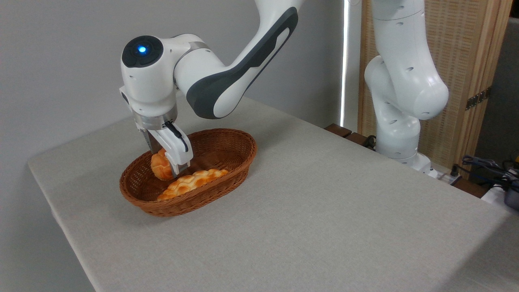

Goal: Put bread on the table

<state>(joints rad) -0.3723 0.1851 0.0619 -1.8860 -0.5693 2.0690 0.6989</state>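
Left of centre in the frame, the gripper (170, 164) reaches down into the brown wicker basket (239, 152), its fingers open around the small round bread (160, 167), which sits between them just above the basket floor. A long braided loaf (192, 183) lies just right of and below it in the basket. The basket rests on the grey-beige counter (324, 211).

Round orange-golden bread (161, 165) — tilted, above the grey-beige table (324, 211).
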